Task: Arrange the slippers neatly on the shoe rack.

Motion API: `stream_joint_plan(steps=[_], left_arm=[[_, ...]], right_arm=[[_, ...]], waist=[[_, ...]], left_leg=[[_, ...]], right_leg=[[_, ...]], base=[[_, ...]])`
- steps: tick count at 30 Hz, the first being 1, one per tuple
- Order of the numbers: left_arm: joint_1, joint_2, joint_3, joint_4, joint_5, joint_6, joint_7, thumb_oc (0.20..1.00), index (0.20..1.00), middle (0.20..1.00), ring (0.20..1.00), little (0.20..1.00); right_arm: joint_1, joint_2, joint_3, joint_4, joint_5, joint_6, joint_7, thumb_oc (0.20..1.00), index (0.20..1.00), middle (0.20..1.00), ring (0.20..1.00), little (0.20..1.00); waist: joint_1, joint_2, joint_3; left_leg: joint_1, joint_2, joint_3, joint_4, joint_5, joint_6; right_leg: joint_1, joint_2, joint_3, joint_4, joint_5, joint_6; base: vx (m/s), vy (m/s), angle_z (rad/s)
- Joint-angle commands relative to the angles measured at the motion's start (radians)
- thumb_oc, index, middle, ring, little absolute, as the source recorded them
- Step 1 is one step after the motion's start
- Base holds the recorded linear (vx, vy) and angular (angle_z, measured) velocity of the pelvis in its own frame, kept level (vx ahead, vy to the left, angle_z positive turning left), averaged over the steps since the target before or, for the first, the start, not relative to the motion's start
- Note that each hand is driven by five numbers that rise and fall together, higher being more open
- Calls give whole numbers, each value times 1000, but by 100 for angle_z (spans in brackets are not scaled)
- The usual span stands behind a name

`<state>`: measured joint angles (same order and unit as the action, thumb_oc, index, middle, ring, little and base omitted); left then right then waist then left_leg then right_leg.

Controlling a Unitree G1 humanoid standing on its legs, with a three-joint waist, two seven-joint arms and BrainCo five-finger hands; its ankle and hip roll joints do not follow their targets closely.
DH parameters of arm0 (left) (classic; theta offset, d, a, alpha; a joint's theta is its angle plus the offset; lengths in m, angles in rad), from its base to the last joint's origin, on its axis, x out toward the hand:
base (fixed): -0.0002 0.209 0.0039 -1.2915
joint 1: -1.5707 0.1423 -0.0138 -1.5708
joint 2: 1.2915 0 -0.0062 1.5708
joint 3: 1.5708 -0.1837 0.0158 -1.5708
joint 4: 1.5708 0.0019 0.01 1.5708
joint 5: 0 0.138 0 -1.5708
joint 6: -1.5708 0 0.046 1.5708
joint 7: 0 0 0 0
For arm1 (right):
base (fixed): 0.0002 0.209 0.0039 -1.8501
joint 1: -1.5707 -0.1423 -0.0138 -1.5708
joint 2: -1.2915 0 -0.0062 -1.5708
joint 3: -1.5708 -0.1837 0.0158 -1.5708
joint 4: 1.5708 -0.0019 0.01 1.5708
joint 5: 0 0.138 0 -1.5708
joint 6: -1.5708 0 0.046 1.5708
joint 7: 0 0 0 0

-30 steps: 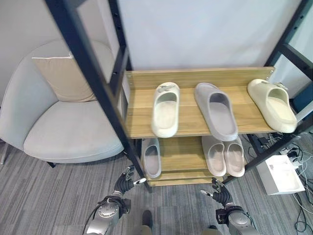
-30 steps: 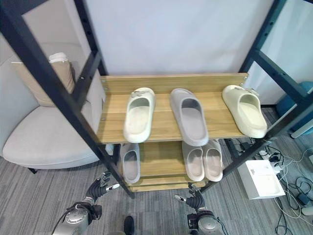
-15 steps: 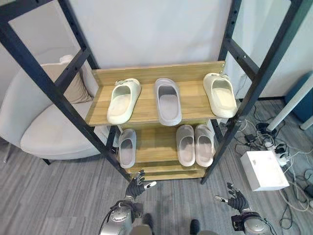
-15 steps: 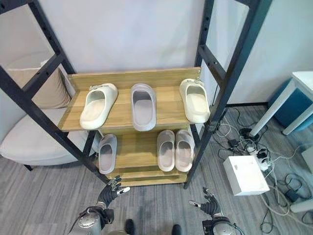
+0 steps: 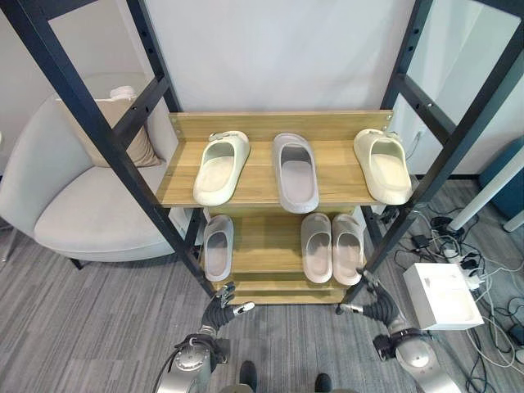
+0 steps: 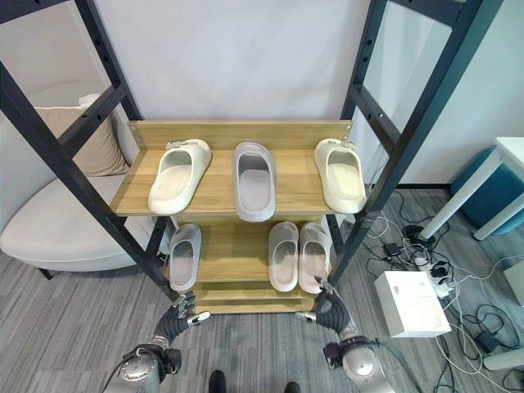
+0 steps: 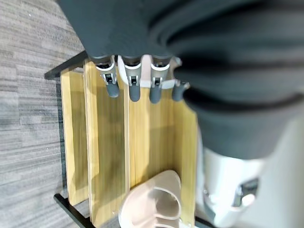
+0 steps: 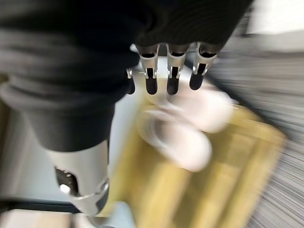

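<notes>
Hands [image 5: 219,309] below racked slippers [image 5: 332,248]

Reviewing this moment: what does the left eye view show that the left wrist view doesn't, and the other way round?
Left eye view: the whole shoe rack, with three slippers on the upper shelf, a lone slipper and a pair on the lower shelf, plus the armchair, the white box and the right hand.
Left wrist view: the left hand from close, its fingers straight and holding nothing.
Both: the left hand, the rack's low wooden boards and a pale slipper lying on them.
</notes>
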<state>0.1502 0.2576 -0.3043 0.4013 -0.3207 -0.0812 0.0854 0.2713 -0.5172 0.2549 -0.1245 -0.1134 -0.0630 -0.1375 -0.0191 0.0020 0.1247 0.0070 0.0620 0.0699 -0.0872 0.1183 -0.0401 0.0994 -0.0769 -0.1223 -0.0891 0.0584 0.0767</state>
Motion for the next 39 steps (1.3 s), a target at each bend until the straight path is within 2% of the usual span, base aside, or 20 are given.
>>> stream_joint_plan(steps=[1,3,6,12,15,16,17,19,20,22,28,35,39], left_arm=[[-58,28,9,36,75,-63,7,1000,1000,1000,1000,1000],[-56,28,-3,33,75,-74,6,1000,1000,1000,1000,1000],[-55,34,-19,25,72,-79,3,1000,1000,1000,1000,1000],[-59,30,-33,26,55,-81,4,1000,1000,1000,1000,1000],[-56,25,-43,24,31,-80,12,1000,1000,1000,1000,1000],[-48,24,-47,21,19,-76,15,1000,1000,1000,1000,1000],[-49,25,-44,20,18,-75,15,1000,1000,1000,1000,1000],[-38,27,-44,21,8,-70,16,1000,1000,1000,1000,1000],[-27,28,-39,32,-2,-65,15,1000,1000,1000,1000,1000],[-13,34,-30,32,-7,-64,8,1000,1000,1000,1000,1000],[9,48,-18,19,-7,-59,0,1000,1000,1000,1000,1000],[31,61,-4,-14,-3,-58,2,1000,1000,1000,1000,1000],[38,74,-10,-37,-14,-66,7,1000,1000,1000,1000,1000]], right_arm=[[-3,-59,-101,-177,-107,-134,33,1000,1000,1000,1000,1000],[18,-105,-132,-320,-88,-168,42,1000,1000,1000,1000,1000],[-27,-123,-141,-382,-18,-193,28,1000,1000,1000,1000,1000],[-203,-126,-156,-340,-73,-175,-62,1000,1000,1000,1000,1000],[-362,-103,-151,-241,-165,-124,-157,1000,1000,1000,1000,1000],[-443,-86,-140,-176,-201,-89,-202,1000,1000,1000,1000,1000],[-450,-85,-135,-169,-202,-90,-205,1000,1000,1000,1000,1000],[-544,-72,-111,-97,-237,-51,-241,1000,1000,1000,1000,1000],[-621,-58,-91,-14,-279,-11,-274,1000,1000,1000,1000,1000],[-684,-45,-75,73,-311,20,-301,1000,1000,1000,1000,1000],[-735,-11,-64,165,-300,52,-322,1000,1000,1000,1000,1000],[-761,-16,-58,248,-312,75,-343,1000,1000,1000,1000,1000],[-838,-21,-26,354,-316,97,-376,1000,1000,1000,1000,1000]], waist=[[-15,-15,-1],[-29,-15,-12],[-31,-16,-22],[-17,-18,-36],[7,-21,-39],[25,-23,-42],[23,-23,-40],[44,-28,-39],[71,-36,-37],[95,-44,-32],[130,-53,-16],[153,-54,-3],[171,-50,17]], left_leg=[[43,-5,-4,14,-95,-7],[54,-2,5,11,-106,-8],[57,0,9,9,-107,-9],[60,0,6,8,-109,-6],[62,-3,-3,8,-114,-1],[62,-7,-11,8,-116,1],[62,-7,-11,8,-116,1],[61,-11,-20,9,-119,5],[58,-16,-33,10,-122,8],[53,-22,-45,12,-124,11],[46,-31,-61,19,-132,15],[27,-38,-64,35,-144,19],[2,-41,-65,52,-149,19]], right_leg=[[18,1,33,33,-134,31],[19,3,43,25,-135,36],[16,6,48,23,-132,37],[19,6,44,22,-131,37],[23,3,40,21,-130,36],[26,2,35,21,-130,36],[26,2,35,21,-130,36],[28,0,29,22,-131,35],[31,0,22,21,-132,34],[33,-2,14,20,-133,34],[36,-6,2,17,-136,36],[29,-13,-4,14,-136,39],[17,-20,-5,11,-134,40]], base=[[28,23,-6],[6,34,-19],[-3,34,-10],[12,19,-7],[27,39,6],[25,36,6],[30,41,0],[34,32,15],[52,39,27],[57,41,22],[39,19,14],[23,13,2],[-11,3,0]])
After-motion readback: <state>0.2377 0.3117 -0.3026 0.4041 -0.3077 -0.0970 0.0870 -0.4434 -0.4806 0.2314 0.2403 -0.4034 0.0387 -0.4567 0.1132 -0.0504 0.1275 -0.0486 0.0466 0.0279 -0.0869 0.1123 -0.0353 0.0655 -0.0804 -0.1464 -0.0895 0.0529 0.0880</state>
